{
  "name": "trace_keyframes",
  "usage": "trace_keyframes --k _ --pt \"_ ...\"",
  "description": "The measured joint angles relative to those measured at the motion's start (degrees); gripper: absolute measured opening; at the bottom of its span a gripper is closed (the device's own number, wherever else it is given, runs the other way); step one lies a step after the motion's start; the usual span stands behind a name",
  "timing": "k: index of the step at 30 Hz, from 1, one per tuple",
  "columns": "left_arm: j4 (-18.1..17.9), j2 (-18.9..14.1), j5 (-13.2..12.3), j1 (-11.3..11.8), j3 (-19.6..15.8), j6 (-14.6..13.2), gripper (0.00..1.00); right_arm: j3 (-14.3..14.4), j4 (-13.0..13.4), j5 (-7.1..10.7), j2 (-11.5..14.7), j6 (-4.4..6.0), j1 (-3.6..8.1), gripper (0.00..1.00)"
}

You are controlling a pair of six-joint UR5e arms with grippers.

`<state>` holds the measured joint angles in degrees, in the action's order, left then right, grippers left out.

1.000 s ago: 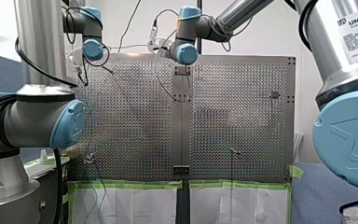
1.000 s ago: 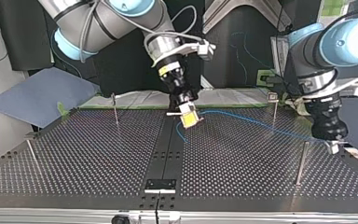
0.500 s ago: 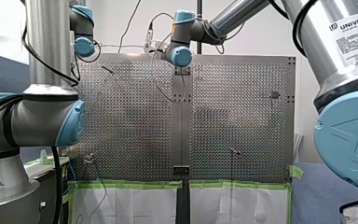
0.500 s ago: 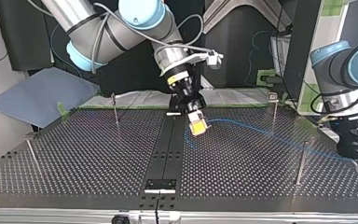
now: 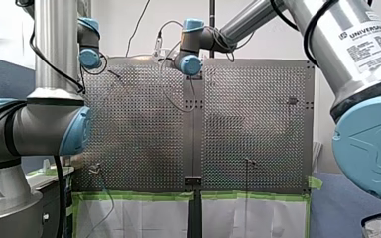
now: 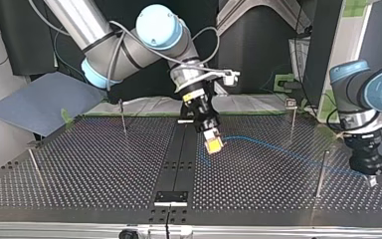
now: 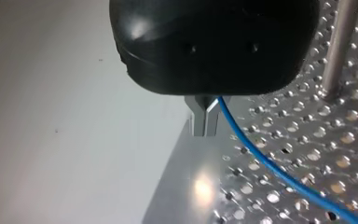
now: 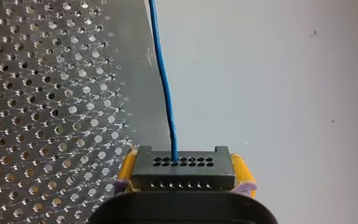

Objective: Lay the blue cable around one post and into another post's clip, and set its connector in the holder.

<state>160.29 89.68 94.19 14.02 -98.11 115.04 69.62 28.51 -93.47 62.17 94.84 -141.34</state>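
Across the perforated table (image 6: 79,174), seen from the top view, both arms reach in from above. The right arm (image 6: 129,50) comes in at that view's left and reaches to the dark centre strip (image 6: 176,159). The left arm (image 6: 373,94) hangs over the table's edge at that view's right.

The right gripper (image 6: 213,145) points down at a tilt well above the table. Its yellow pads (image 8: 241,169) are closed against the two sides of the black connector (image 8: 182,173), which fills the space between them. The left gripper (image 7: 205,122) has its metal fingers (image 7: 196,119) pressed together on the blue cable (image 7: 270,169), which leaves them just under the black body and slants away over the holes.

Four thin posts stand upright in the table: two at the top view's left (image 6: 123,117) (image 6: 35,167), one toward the far right (image 6: 292,117) and one nearer the right edge (image 6: 321,174).

In the top view the cable runs from the right gripper in a shallow arc across the plate to the left gripper. It passes behind the nearer right post, and whether they touch cannot be told. In the right wrist view the cable rises straight out of the connector's upper face.
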Motion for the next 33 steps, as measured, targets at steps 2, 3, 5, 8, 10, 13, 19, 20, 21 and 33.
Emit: trace_keyframes --k 2,3,5,8,10,13,19,20,21,33 --pt "-0.2 0.4 0.0 0.0 0.3 0.1 0.00 -0.4 0.0 0.05 -0.5 -0.01 0.03 0.00" --pt "-0.4 0.4 0.0 0.0 0.4 0.2 0.00 -0.7 -0.1 0.08 -0.9 -0.03 0.04 0.00" --pt "-0.9 0.6 0.0 0.1 0.6 0.6 0.00 -1.2 -0.2 0.10 -1.6 -0.05 0.05 0.00" --pt "-1.4 1.0 -0.1 0.3 1.1 1.2 0.00 -1.9 -0.2 0.17 -2.6 -0.06 0.06 0.00" --pt "-1.5 1.6 -0.3 0.3 1.6 1.3 0.00 -2.2 -0.1 0.23 -3.1 -0.03 0.07 0.00" --pt "-1.7 2.8 -0.6 0.4 2.0 1.4 0.00 -2.6 -0.1 0.31 -3.8 -0.01 0.09 0.00" --pt "-2.1 4.1 -1.1 0.7 2.2 1.6 0.00 -3.0 0.0 0.34 -4.9 0.07 0.24 0.00" --pt "-2.2 4.4 -1.2 0.8 2.2 1.6 0.00 -3.0 0.0 0.34 -5.1 0.08 0.27 0.00" --pt "-2.2 4.8 -1.3 0.8 2.3 1.7 0.00 -3.0 0.0 0.35 -5.3 0.09 0.30 0.00" --pt "-2.4 7.7 -2.7 1.0 2.3 1.5 0.00 -3.0 -0.4 0.27 -6.9 0.06 0.84 0.00"
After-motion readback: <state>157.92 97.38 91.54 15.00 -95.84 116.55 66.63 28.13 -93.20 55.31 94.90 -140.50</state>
